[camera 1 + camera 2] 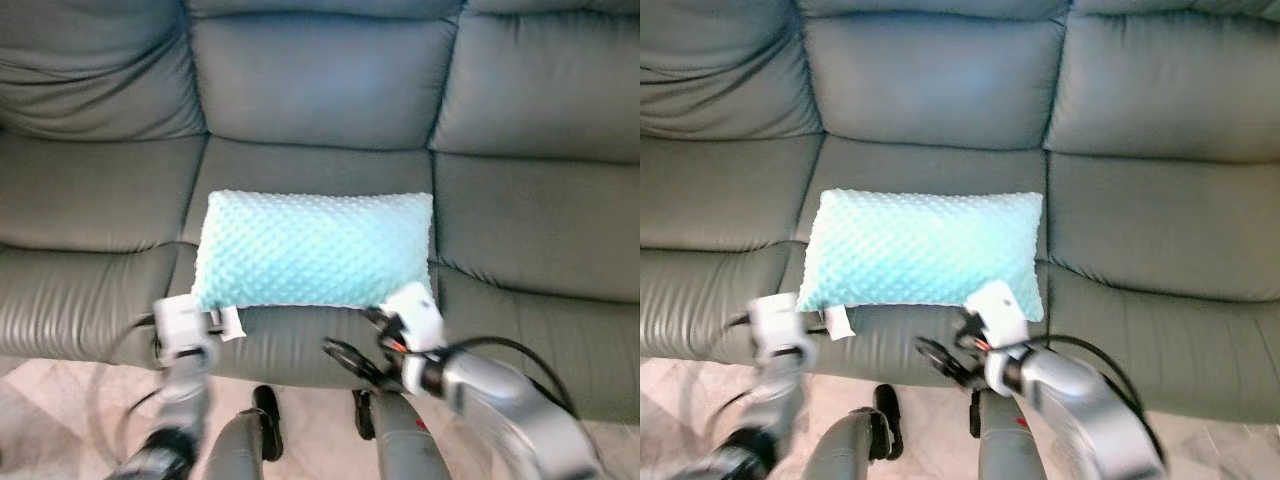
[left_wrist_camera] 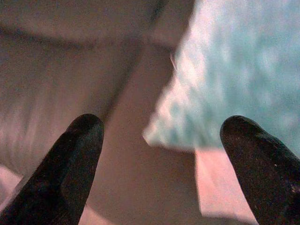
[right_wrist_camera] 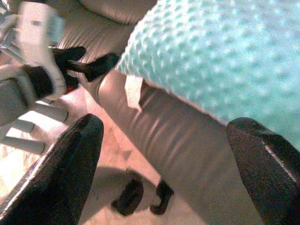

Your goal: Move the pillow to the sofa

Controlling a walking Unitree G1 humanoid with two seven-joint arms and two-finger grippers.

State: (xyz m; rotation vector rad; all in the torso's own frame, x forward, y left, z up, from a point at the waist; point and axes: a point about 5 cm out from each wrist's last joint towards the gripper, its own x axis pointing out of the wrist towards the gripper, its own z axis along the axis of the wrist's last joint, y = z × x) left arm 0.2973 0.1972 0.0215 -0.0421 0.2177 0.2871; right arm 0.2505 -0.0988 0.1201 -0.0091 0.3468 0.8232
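A light teal dotted pillow (image 1: 315, 250) lies flat on the middle seat of the grey leather sofa (image 1: 320, 90), its front edge near the seat's front. A white tag (image 1: 232, 322) hangs from its front left corner. My left gripper (image 2: 161, 126) is open just in front of that corner, nothing between its fingers. My right gripper (image 3: 164, 126) is open too, in front of the pillow's (image 3: 225, 51) front right corner and pointing along the seat's front edge. Both arms look blurred in the eye views.
The sofa's backrest cushions (image 1: 930, 80) rise behind the pillow, with bare seats (image 1: 90, 190) to either side. Pale tiled floor (image 1: 60, 400) runs in front of the sofa. My own legs (image 1: 240, 440) stand close to the seat front.
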